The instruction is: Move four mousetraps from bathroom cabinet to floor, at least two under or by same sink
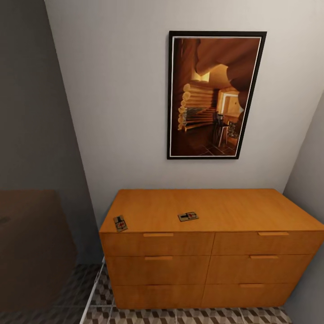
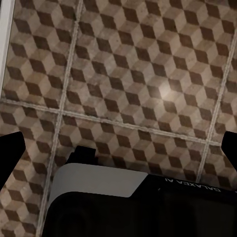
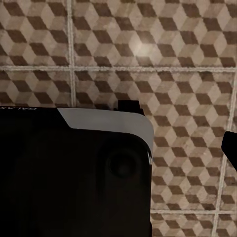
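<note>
Orange six-drawer cabinet [image 1: 211, 252], two mousetraps on its top, one at the left front corner [image 1: 120, 223], one near centre [image 1: 188, 216], cube-patterned bathroom floor [image 1: 180, 316] below, one framed picture [image 1: 215, 94] above, left gripper [image 2: 118, 148] fingers wide apart, right gripper's spread impossible to tell

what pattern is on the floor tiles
Brown, beige and white 3D cubes on the floor tiles, clearest in the left wrist view.

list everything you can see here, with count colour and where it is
mousetraps: 2 in sight, dark with a red mark, on the cabinet top; one at its front left corner, one near the middle
cabinet: 1, orange wood, six drawer fronts, against the wall
framed picture: 1, black frame, brown log interior, on the wall above the cabinet
bathroom floor: brown, beige and white cube tiles, pale grout, under the cabinet and below both wrists
wall: pale grey, behind the cabinet
brown blurred shape: 1, at the head view's left, cannot tell what it is
robot body: black and white, low in both wrist views
</note>
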You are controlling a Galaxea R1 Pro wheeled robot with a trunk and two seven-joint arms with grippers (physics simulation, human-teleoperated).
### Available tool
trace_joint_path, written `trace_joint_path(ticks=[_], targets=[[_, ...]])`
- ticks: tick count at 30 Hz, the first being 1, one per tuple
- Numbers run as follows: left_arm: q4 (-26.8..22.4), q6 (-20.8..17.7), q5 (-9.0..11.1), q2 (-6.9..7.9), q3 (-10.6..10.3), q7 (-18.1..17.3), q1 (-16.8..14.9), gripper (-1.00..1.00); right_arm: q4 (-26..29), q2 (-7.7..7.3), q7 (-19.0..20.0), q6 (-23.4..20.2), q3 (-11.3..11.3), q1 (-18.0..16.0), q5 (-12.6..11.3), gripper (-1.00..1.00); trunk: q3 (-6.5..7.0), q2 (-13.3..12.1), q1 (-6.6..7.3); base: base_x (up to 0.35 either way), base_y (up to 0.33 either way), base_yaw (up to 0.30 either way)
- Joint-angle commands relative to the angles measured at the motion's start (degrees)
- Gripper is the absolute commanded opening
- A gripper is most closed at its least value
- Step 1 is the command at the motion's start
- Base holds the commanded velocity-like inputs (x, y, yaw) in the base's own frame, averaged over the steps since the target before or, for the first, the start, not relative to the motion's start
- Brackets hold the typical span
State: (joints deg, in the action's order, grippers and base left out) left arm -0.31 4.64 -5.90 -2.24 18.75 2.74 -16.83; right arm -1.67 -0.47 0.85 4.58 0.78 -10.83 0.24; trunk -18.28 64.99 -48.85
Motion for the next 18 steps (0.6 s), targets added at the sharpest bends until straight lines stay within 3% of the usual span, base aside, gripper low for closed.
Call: trace_joint_path(ticks=[1, 18], targets=[[0.05, 0.2, -0.61, -0.02, 0.41, 0.25, -0.04, 1.0, -0.18, -0.02, 0.09, 0.34, 0.07, -0.08, 0.02, 1.0, -0.07, 0.04, 0.0, 0.0, 0.0, 0.0], [0.05, 0.2, -0.61, -0.02, 0.41, 0.25, -0.04, 1.0, -0.13, -0.35, 0.14, 0.34, 0.31, -0.08, 0.23, 1.0, -0.07, 0.04, 0.0, 0.0, 0.0, 0.0]])
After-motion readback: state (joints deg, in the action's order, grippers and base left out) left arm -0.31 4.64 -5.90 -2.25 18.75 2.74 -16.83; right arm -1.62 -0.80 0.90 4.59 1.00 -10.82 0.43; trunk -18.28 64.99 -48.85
